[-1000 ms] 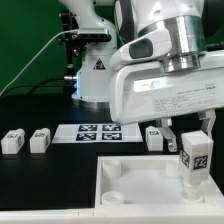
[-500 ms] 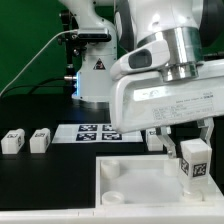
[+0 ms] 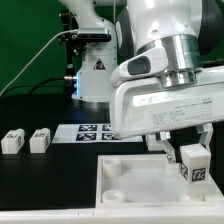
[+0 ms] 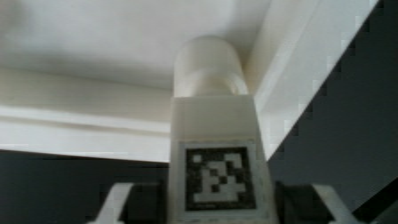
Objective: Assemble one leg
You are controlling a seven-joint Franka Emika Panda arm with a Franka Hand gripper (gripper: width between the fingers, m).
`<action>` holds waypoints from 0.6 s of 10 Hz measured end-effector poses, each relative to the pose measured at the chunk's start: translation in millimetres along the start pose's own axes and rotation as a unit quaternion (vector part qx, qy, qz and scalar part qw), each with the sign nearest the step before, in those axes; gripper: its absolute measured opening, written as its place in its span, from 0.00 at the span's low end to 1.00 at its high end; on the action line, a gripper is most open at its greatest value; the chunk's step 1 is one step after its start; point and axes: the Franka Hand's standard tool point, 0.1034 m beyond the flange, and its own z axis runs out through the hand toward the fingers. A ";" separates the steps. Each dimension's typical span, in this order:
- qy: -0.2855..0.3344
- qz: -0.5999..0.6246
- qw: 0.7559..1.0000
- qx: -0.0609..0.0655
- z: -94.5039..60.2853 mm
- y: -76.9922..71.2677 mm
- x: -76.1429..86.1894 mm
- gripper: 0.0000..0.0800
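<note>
My gripper [image 3: 186, 152] is shut on a white leg [image 3: 194, 162] with a black-and-white tag, holding it above the right part of the large flat white panel [image 3: 130, 185]. In the wrist view the leg [image 4: 217, 150] stands between my fingers [image 4: 128, 200], its round end pointing at the panel's raised corner [image 4: 107, 90]. Two more legs [image 3: 12, 141] [image 3: 40, 140] lie on the black table at the exterior view's left. A fourth leg is hidden behind my hand.
The marker board [image 3: 92, 131] lies behind the panel near the middle. The arm's base [image 3: 95, 70] stands at the back. The panel has round corner sockets [image 3: 112, 170].
My gripper with the leg has moved slightly down; the hand now covers the leg that stood behind the panel.
</note>
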 end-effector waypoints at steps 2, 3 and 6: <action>0.006 -0.004 1.000 -0.010 -0.1 0.3 0.5 0.37; 0.006 -0.004 1.000 -0.010 -0.1 0.8 0.5 0.37; 0.006 -0.005 1.000 -0.010 0.0 0.8 0.4 0.68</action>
